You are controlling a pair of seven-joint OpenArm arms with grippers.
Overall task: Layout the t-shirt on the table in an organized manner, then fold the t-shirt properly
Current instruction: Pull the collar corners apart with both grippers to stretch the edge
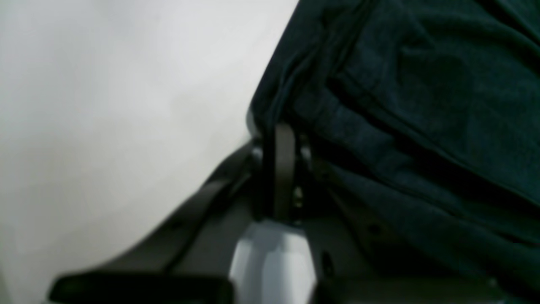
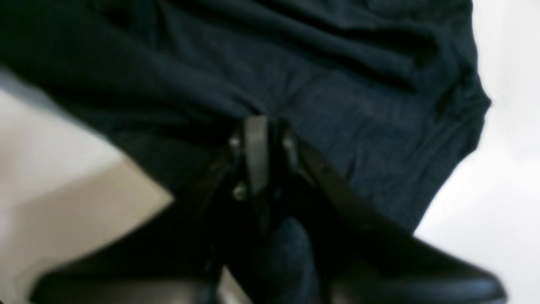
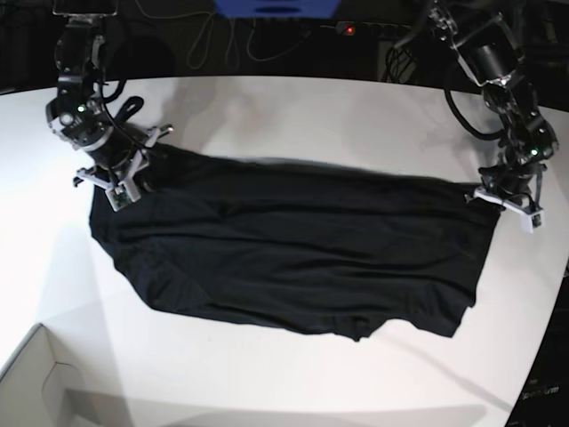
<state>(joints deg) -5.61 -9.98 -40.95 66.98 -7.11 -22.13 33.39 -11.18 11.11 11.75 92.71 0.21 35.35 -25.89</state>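
Note:
The black t-shirt [image 3: 293, 258] lies spread wide across the white table [image 3: 311, 116], wrinkled, with its long side running left to right. My left gripper [image 3: 508, 197] sits at the shirt's right end. In the left wrist view it [image 1: 280, 135] is shut on a bunched edge of the t-shirt [image 1: 422, 105], just above the table [image 1: 105, 105]. My right gripper [image 3: 116, 182] is at the shirt's upper left corner. The right wrist view is blurred: the gripper [image 2: 257, 126] has its fingers close together against the t-shirt [image 2: 295, 84], and whether it still pinches the cloth is unclear.
A pale box corner [image 3: 36, 382] stands at the table's front left. Cables and dark equipment [image 3: 276, 9] line the far edge behind the table. The table's curved edge runs close past the left arm on the right side.

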